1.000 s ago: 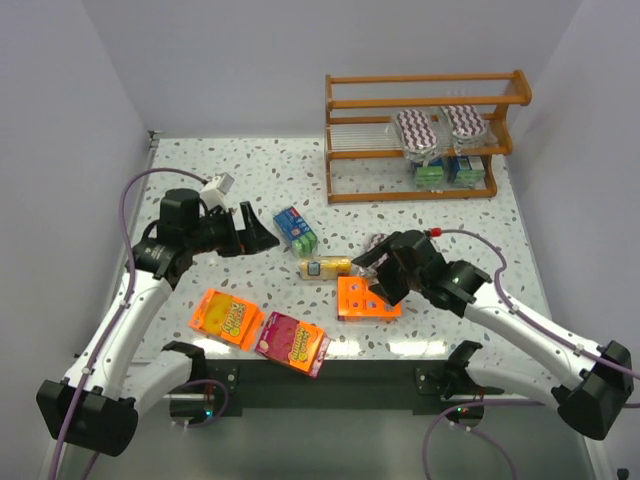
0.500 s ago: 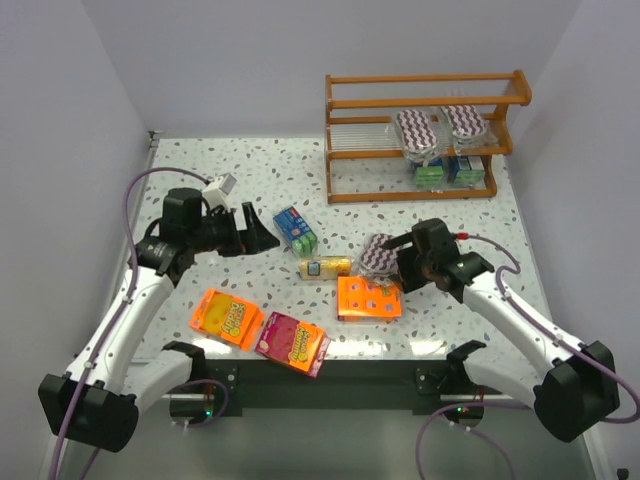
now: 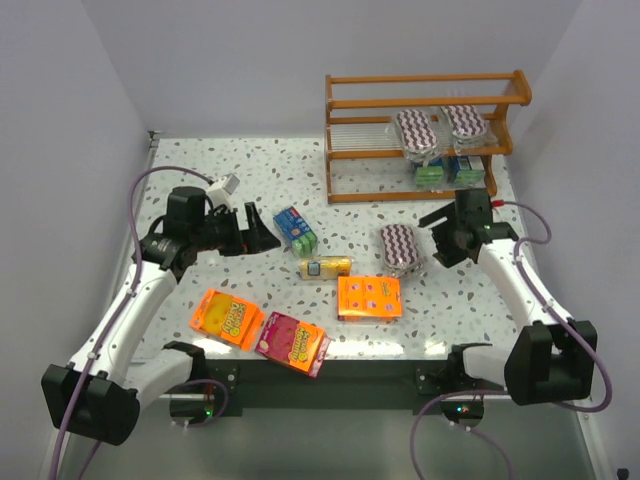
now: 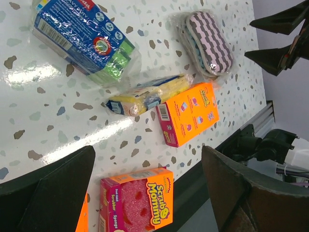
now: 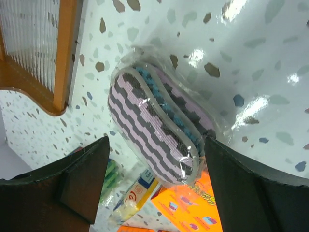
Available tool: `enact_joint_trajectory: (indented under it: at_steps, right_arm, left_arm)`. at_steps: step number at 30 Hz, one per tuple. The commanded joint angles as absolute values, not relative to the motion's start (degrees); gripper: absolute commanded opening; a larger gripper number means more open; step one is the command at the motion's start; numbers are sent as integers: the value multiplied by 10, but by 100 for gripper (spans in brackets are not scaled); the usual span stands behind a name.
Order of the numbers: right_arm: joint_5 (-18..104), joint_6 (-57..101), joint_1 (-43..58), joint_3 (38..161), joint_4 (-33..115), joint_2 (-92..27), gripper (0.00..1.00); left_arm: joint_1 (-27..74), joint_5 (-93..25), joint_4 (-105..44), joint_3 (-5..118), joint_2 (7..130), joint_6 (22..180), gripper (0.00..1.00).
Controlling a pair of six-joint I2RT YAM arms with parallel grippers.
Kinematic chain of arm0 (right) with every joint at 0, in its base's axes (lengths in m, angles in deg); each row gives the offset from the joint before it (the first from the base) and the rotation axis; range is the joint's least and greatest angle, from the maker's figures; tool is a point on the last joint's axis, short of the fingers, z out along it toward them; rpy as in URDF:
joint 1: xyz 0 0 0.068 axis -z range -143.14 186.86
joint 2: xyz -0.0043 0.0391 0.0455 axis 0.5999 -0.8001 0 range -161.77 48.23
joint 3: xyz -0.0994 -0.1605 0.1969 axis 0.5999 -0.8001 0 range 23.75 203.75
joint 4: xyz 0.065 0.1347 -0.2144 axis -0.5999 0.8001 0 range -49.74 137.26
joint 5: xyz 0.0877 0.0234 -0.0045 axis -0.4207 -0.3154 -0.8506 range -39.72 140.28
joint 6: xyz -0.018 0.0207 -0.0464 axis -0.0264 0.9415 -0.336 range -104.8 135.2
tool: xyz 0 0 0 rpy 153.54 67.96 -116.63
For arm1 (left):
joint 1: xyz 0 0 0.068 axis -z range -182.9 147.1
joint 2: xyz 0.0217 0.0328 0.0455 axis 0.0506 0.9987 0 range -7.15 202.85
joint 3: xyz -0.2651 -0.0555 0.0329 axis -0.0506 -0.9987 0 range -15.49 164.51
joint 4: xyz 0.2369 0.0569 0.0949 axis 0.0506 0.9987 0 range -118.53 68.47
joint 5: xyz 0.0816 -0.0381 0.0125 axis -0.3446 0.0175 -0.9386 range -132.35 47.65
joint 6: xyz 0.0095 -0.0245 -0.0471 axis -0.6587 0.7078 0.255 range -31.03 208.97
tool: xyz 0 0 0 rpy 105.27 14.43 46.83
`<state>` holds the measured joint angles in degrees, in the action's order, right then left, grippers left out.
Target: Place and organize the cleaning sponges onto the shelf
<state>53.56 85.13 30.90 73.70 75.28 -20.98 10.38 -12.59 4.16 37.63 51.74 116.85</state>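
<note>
The right end effector (image 5: 157, 143) is seen with its fingers spread and empty, hanging over an oval zigzag pad (image 5: 153, 131) that lies flat on the tabletop (image 3: 250, 170), in front of the shelf (image 3: 425, 92) and just beside an orange box (image 3: 369, 297). The left end effector (image 3: 262, 232) is also spread and empty, near a blue-green pack (image 3: 296, 229). Two zigzag pads and two small packs are already held on the shelf; a yellow block (image 3: 325, 267), an orange pack (image 3: 228, 317) and a pink pack (image 4: 137, 203) are not yet shelved. Several risks can be judged from here. The pad's clear wrap looks loose and glossy, so only film might be pinched and the pad could slip out when lifted. The orange box could be nudged if the fingers are closed low at that end. Once carried, the pad might be caught on a thin rail, or the pads already on the middle tier might be pushed back or knocked off. As for writing, "Scrub Mommy" can be read on the pink pack. A barcode and small pictures are shown on the orange box, and its logo also reads "Scrub Mommy". The blue label and the yellow block's label are too small to be read.
</note>
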Motion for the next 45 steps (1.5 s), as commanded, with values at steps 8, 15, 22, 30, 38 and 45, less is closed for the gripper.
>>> enact_joint_trajectory:
  at_steps: [8, 15, 22, 30, 38, 45]
  right_arm:
    - [410, 683, 330, 772, 811, -201, 77]
    - [318, 748, 327, 674, 822, -62, 73]
    - [296, 801, 326, 621, 779, -65, 73]
    - [315, 855, 326, 591, 695, -114, 70]
    - [352, 878, 325, 597, 650, -162, 67]
    - [402, 846, 326, 606, 657, -225, 58]
  left_arm:
    - [106, -116, 16, 389, 530, 1164, 98]
    - [105, -104, 0, 381, 537, 1174, 98]
    - [105, -87, -20, 375, 541, 1190, 98]
    - [105, -93, -15, 375, 529, 1198, 98]
    - [106, -95, -21, 374, 531, 1206, 98]
    - [105, -95, -25, 366, 530, 1210, 98]
